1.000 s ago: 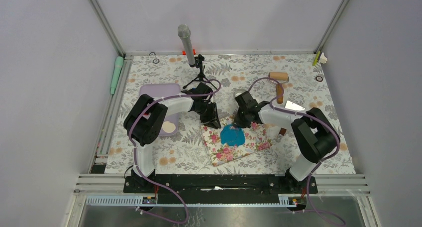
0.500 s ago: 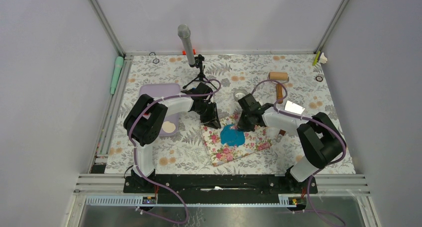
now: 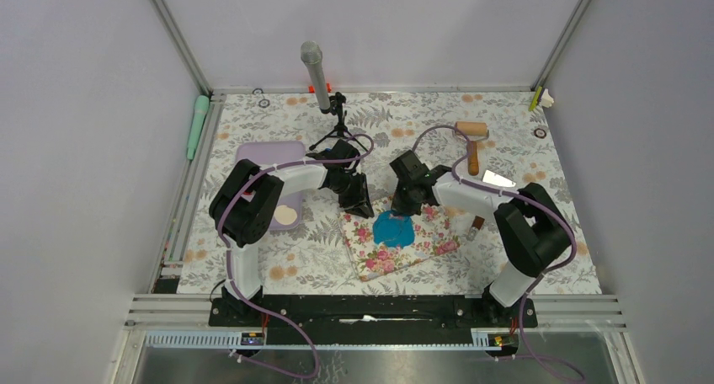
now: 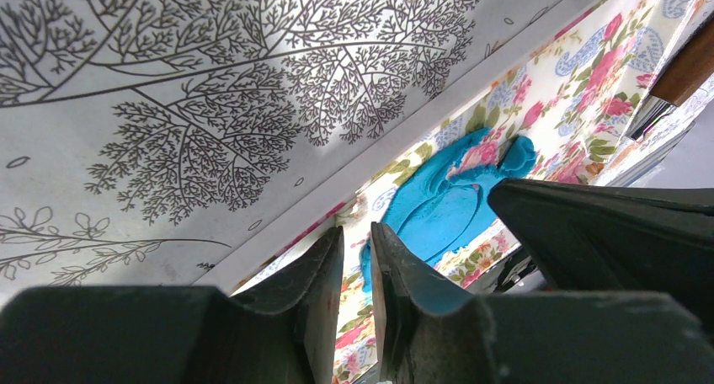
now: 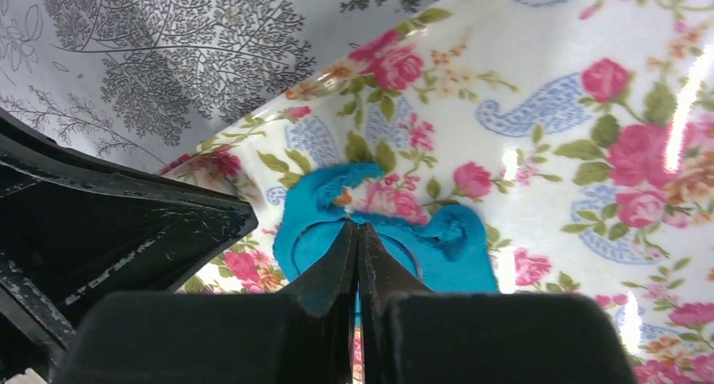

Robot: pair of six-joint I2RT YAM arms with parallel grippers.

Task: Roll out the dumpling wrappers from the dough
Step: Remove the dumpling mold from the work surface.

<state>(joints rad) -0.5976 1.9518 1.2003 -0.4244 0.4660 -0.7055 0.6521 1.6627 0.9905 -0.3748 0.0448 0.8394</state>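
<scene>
The dough (image 3: 393,229) is a flattened blue sheet with ragged edges on the floral pink mat (image 3: 421,248). A circular cut line in the sheet outlines one round dumpling wrapper (image 5: 389,249), still lying within the sheet. My right gripper (image 5: 357,226) is shut, its tips resting on the dough (image 5: 459,249) at the far rim of that circle. In the top view the right gripper (image 3: 402,209) stands over the mat's far edge. My left gripper (image 4: 356,232) rests at the mat's far-left edge (image 3: 363,209) with its jaws slightly apart and nothing between them. Beyond it lies the dough (image 4: 446,203).
A wooden roller (image 3: 472,136) lies at the back right and a shiny flat tool (image 3: 498,180) near the right arm. A purple tray (image 3: 261,158) holding a cream disc (image 3: 288,216) sits on the left. A microphone on a tripod (image 3: 318,79) stands at the back centre.
My right wrist has swung a little left along the mat's far edge, the gripper staying shut over the dough. The left arm, dough and mat have not moved.
</scene>
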